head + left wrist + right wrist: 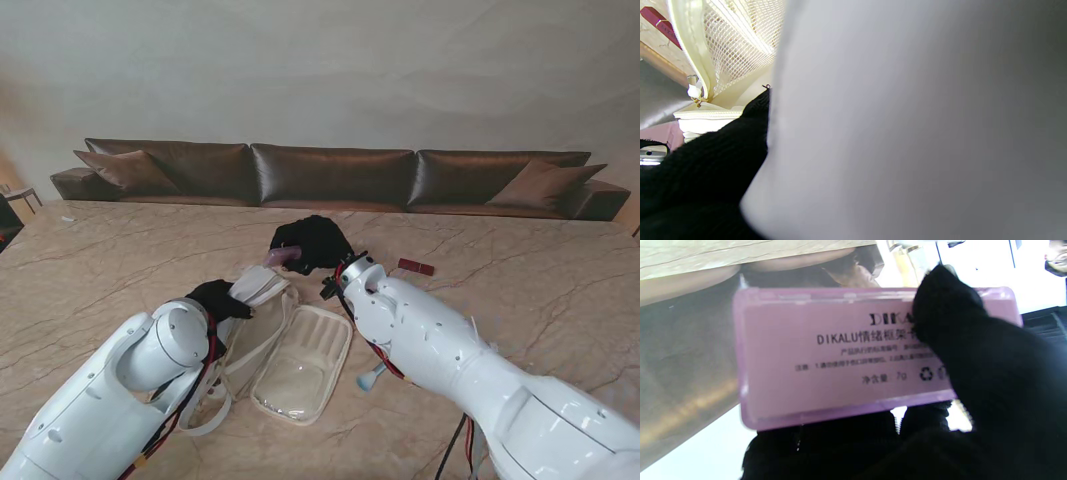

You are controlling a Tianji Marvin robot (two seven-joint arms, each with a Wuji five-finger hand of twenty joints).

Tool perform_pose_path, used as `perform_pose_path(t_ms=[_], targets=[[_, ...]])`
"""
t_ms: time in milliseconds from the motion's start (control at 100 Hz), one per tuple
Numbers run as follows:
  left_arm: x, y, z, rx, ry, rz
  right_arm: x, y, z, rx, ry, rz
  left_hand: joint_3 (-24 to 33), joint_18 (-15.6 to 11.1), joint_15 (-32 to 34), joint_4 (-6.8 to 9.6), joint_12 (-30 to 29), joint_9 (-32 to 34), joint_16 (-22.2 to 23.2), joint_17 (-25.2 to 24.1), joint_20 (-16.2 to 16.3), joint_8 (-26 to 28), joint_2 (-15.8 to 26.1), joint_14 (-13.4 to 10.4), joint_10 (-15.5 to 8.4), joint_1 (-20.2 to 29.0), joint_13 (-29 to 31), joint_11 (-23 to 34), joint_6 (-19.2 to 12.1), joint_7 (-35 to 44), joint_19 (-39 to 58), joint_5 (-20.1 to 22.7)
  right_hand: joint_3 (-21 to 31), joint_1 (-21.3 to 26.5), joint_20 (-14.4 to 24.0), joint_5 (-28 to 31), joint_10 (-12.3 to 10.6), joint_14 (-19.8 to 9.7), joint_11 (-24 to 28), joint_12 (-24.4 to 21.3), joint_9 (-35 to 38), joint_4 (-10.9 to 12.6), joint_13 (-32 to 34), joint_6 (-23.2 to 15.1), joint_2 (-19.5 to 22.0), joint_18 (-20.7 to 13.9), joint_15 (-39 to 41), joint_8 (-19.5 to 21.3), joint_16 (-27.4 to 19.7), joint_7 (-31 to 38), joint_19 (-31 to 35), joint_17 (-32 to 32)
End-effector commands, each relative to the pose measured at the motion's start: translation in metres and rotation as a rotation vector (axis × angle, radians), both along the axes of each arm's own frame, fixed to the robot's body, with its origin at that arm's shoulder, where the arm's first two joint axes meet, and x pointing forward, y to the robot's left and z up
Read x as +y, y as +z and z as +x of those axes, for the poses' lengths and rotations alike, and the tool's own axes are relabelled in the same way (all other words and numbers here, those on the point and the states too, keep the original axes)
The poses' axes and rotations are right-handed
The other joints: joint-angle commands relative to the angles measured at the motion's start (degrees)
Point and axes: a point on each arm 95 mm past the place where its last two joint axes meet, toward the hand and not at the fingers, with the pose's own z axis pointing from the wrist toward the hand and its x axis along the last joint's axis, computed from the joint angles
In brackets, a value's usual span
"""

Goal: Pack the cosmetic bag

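The marble-pattern table (520, 280) carries the work; a brown sofa (330, 175) runs along its far edge. The cream cosmetics bag (300, 360) lies unzipped and opened out near the middle of the table, nearer to me, with its clear-windowed half to the right. Its mesh pocket (740, 43) shows in the left wrist view.

The left hand (218, 298), in a black glove, rests at the bag's far-left rim, fingers closed on the rim's cream fabric. This appears to be a steadying hold that keeps the bag open.

The right hand (312, 243) is raised just beyond the far end of the bag. Its fingers (947, 306) are clamped on a flat pink plastic case (853, 356) printed with the name DIKALU. The case is held clear of the bag, not yet inside it.

Step in hand, as judged: carrying the case to the bag for insertion. The next move calls for lowering the case into the half held up by the left hand and releasing it there, without striking the left hand.

A small dark-red item (416, 267), probably a lipstick, lies on the table right of the right hand, still unpacked.

Limits of view: a pale blurred surface fills most of the left wrist view. Other contents of the bag cannot be made out.
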Motion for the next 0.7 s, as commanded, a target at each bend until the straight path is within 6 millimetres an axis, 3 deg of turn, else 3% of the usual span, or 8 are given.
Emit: perform_pose_path(t_ms=[0, 110, 180, 220, 260, 320, 400, 690], targets=[[-0.005, -0.004, -0.004, 0.018, -0.006, -0.014, 0.020, -0.003, -0.013, 0.001, 0.059, 0.020, 2.44, -0.01, 1.52, 3.29, 1.78, 3.31, 1.21, 0.25, 1.30, 2.16, 5.59, 0.00, -6.43, 7.36, 2.70, 4.83, -8.56, 3.88, 5.60, 0.93, 4.84, 0.42, 0.98, 4.48, -1.93, -2.63, 3.08, 2.33, 4.46, 1.73, -1.56, -6.27, 3.99, -1.22, 0.98, 2.98, 0.75, 5.53, -0.67, -1.11], [-0.005, -0.004, -0.003, 0.019, -0.003, -0.014, 0.029, -0.006, -0.025, 0.004, 0.095, 0.039, 2.50, 0.14, 1.37, 3.25, 1.82, 3.18, 1.32, 0.37, 1.41, 2.13, 5.55, 0.97, -5.58, 7.35, 2.67, 4.90, -8.41, 3.87, 5.58, 0.92, 5.31, 0.20, 1.29, 4.89, -1.60, -2.61, 2.53, 2.10, 5.19, 1.40, -2.71, -5.38, 2.98, -1.11, 0.35, 2.38, 0.51, 5.36, -1.54, -1.65], [-0.005, -0.005, -0.002, 0.022, -0.003, -0.012, 0.033, -0.008, -0.033, 0.005, 0.108, 0.062, 2.49, 0.15, 1.39, 3.25, 1.81, 3.23, 1.35, 0.38, 1.43, 2.11, 5.62, -0.53, -5.67, 7.35, 2.73, 4.91, -8.41, 3.86, 5.57, 0.87, 5.45, 0.10, 1.26, 4.81, -1.74, -2.60, 2.38, 2.19, 5.27, 1.31, -4.60, -5.39, 3.21, -1.34, -0.37, 2.15, 0.35, 5.32, -2.83, -3.37], [-0.005, -0.005, -0.001, 0.023, -0.004, -0.011, 0.036, -0.009, -0.038, 0.009, 0.117, 0.080, 2.50, 0.15, 1.34, 3.24, 1.79, 3.23, 1.41, 0.38, 1.46, 2.11, 5.59, 0.92, -5.69, 7.37, 2.68, 4.91, -8.40, 3.89, 5.56, 0.87, 5.34, 0.01, 1.42, 4.59, -2.06, -2.57, 2.32, 2.52, 5.12, 1.32, -6.85, -5.74, 3.47, -1.74, -0.39, 2.28, 0.70, 5.39, -4.17, -5.58], [-0.005, -0.005, -0.001, 0.024, -0.004, -0.012, 0.038, -0.010, -0.042, 0.016, 0.126, 0.095, 2.35, 0.15, 1.30, 3.22, 1.74, 3.23, 1.44, 0.38, 1.48, 2.13, 5.64, -0.21, -5.68, 7.44, 2.71, 4.92, -8.51, 3.92, 5.55, 0.82, 5.37, 0.21, 1.49, 4.60, -1.99, -2.59, 2.27, 2.70, 5.02, 1.41, -8.88, -5.54, 3.58, -2.08, -0.46, 2.38, 0.99, 5.49, -5.52, -8.12], [-0.005, -0.005, -0.001, 0.025, -0.006, -0.012, 0.040, -0.013, -0.048, 0.019, 0.137, 0.107, 2.33, 0.15, 1.24, 3.21, 1.73, 3.20, 1.49, 0.38, 1.50, 2.10, 5.67, 1.35, -5.69, 7.47, 2.67, 4.92, -8.39, 3.93, 5.54, 0.85, 5.42, -0.12, 1.51, 4.64, -2.08, -2.91, 2.44, 3.21, 4.97, 1.35, -10.54, -5.88, 3.53, -2.38, -0.28, 2.48, 1.28, 5.45, -7.54, -10.11], [-0.005, -0.006, -0.001, 0.025, -0.008, -0.009, 0.043, -0.016, -0.054, 0.024, 0.154, 0.116, 2.31, 0.15, 1.30, 3.19, 1.72, 3.23, 1.50, 0.38, 1.51, 2.08, 5.63, -0.55, -5.77, 7.42, 2.74, 4.94, -8.42, 3.93, 5.54, 0.82, 5.46, -0.24, 1.21, 4.63, -2.13, -3.21, 2.42, 3.33, 5.14, 1.27, -12.34, -5.96, 3.50, -2.49, -0.84, 2.51, 1.11, 5.34, -9.98, -13.01], [-0.005, -0.005, 0.000, 0.024, -0.003, -0.011, 0.049, -0.031, -0.072, 0.087, 0.201, 0.164, 2.23, 0.15, 1.12, 3.21, 1.69, 3.18, 1.52, 0.38, 1.55, 2.04, 5.69, 0.45, -5.83, 7.56, 2.71, 4.94, -8.46, 3.99, 5.52, 0.75, 5.97, -0.74, 0.24, 4.83, -2.09, -3.72, 2.02, 2.89, 5.72, 0.86, -15.75, -5.60, 2.82, -1.90, -5.65, 2.23, -2.66, 5.31, -16.25, -21.26]])
